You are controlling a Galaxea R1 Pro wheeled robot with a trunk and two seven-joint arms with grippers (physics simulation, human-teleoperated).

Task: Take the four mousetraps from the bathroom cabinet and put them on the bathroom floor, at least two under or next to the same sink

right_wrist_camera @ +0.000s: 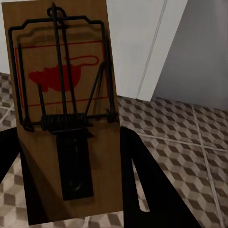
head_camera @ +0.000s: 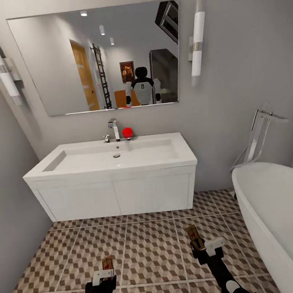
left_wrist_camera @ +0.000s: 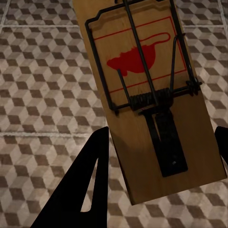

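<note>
L tool (head_camera: 104, 273) & R tool (head_camera: 208, 247) each pinching a mousetrap (left_wrist_camera: 152, 99) above bathroom floor (head_camera: 149, 251).

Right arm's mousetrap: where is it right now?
In the head view the mousetrap is held in the right end effector above the tiled floor, between the sink cabinet and the bathtub.

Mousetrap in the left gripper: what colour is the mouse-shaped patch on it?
Red, on the tan board of the mousetrap; the left wrist view shows it best.
</note>
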